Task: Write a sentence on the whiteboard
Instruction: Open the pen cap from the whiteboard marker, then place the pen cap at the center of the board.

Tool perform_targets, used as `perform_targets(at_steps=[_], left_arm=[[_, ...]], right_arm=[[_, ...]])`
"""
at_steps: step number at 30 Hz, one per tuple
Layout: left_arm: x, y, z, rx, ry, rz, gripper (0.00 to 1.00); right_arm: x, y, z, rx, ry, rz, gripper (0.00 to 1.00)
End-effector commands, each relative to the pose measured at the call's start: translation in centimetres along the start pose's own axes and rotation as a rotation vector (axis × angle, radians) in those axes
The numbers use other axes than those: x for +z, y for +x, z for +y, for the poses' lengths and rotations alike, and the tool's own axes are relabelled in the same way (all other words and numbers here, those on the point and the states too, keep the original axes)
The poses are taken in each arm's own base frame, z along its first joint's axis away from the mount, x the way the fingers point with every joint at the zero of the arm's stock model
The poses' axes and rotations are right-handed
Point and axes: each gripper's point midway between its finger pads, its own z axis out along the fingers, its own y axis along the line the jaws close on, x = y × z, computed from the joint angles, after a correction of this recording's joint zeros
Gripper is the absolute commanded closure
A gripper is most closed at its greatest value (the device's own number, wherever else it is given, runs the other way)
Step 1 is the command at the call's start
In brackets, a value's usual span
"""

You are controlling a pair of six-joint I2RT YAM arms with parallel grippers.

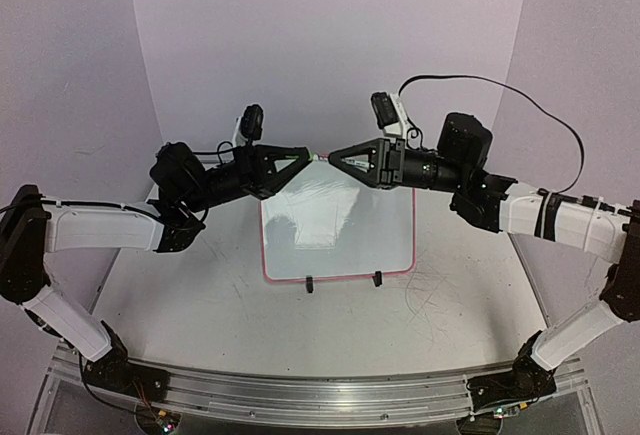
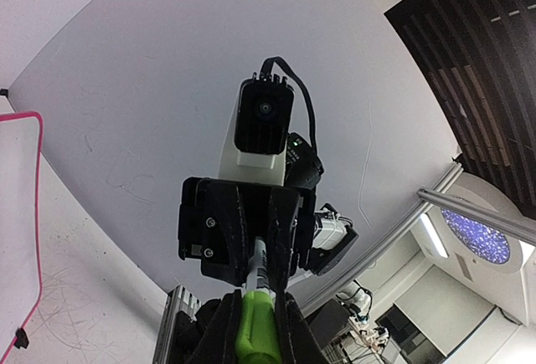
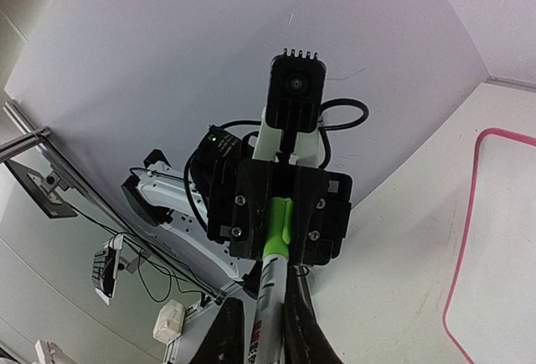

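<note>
Meeting tip to tip above the far edge of the whiteboard (image 1: 385,245), the two arms share one marker (image 1: 318,157). The left end effector (image 1: 303,159) is clamped on the green cap (image 2: 256,330), and the right end effector (image 1: 333,155) is closed around the white barrel (image 3: 268,297). The marker lies roughly level between them, clear of the board. The whiteboard rests mid-worktop (image 1: 190,305), its black clip feet (image 1: 309,283) at the near edge. The cap seems seated on the barrel, though the fingers hide the joint.
</note>
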Motion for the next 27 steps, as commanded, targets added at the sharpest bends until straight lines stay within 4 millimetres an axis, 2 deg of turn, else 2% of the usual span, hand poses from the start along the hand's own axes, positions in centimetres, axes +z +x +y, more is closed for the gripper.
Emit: perform_targets(at_steps=[1,2,6,10,14,19,22,25,27], left_arm=[[0.0,0.2,0.2,-0.001,0.014,0.009,1.00],[0.1,0.3,0.2,-0.004,0.014,0.012,1.00],[-0.1,0.2,0.4,-0.008,0.007,0.004,1.00],[-1.1,-0.4,0.6,0.001,-0.017,-0.033,1.00],[-3.8,-2.1,0.9,0.016,-0.059,-0.094,1.00],[-9.3,-5.3,1.7,0.041,-0.141,-0.186,1.00],[-12.3,-6.3,3.6,0.049,-0.291,-0.223,1.00],[-16.8,-6.3,9.2,0.033,-0.724,-0.274,1.00],[-21.8,-5.1,12.7,-0.022,-1.051,-0.306,1.00]], right_arm=[[0.2,-1.2,2.0,-0.070,-0.063,-0.008,0.96],[0.2,-1.2,2.0,-0.070,-0.064,-0.007,1.00],[0.1,-1.1,1.8,-0.076,-0.051,-0.010,1.00],[-1.4,-1.4,0.5,-0.068,0.015,-0.056,1.00],[-4.3,-2.0,-0.3,-0.091,0.072,-0.108,1.00],[-9.6,-2.7,-1.6,-0.124,0.155,-0.173,1.00],[-11.6,-3.1,-0.8,-0.216,0.205,-0.202,1.00],[-12.6,-3.7,-0.1,-0.275,0.268,-0.227,1.00],[-13.0,-4.2,0.2,-0.301,0.290,-0.245,1.00]])
